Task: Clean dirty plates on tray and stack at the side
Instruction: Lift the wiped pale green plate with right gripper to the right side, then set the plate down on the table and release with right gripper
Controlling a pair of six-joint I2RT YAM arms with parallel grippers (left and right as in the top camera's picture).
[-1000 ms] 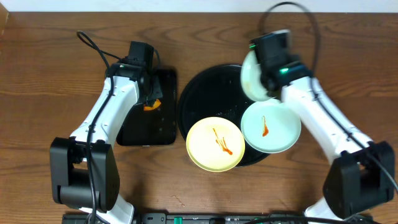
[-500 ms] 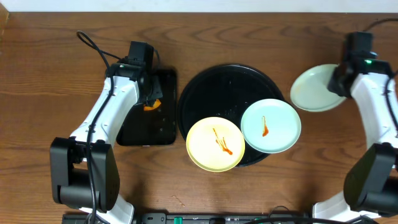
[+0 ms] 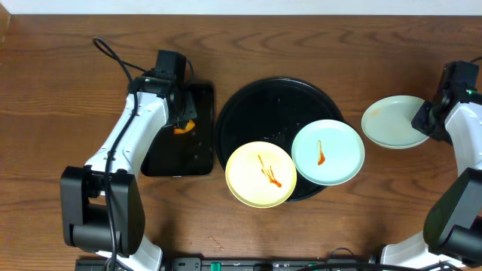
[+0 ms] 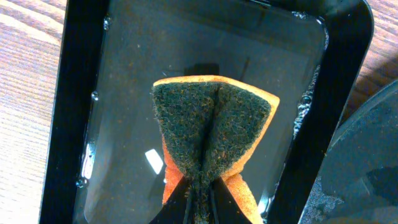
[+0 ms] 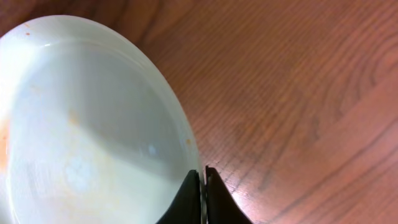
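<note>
The round black tray point(image 3: 263, 105) sits mid-table. Overlapping its front rim are a yellow plate point(image 3: 260, 174) and a mint-blue plate point(image 3: 327, 153), each with orange-red streaks. A second mint plate point(image 3: 393, 122) is off the tray at the right, low over the wood. My right gripper point(image 3: 425, 120) is shut on its right rim. In the right wrist view the jaws point(image 5: 203, 180) pinch the edge of that plate point(image 5: 87, 118), which shows faint orange smears. My left gripper point(image 3: 181, 120) is shut on an orange and green sponge point(image 4: 211, 124), folded between the fingers.
A smaller rectangular black tray point(image 3: 188, 154) lies left of the round one, under the sponge; its wet floor point(image 4: 124, 93) shows in the left wrist view. A black cable point(image 3: 113, 56) trails at the back left.
My right arm has swung the mint plate from the back right of the round tray out to the right side of the table and lowered it. The left arm has not moved.
</note>
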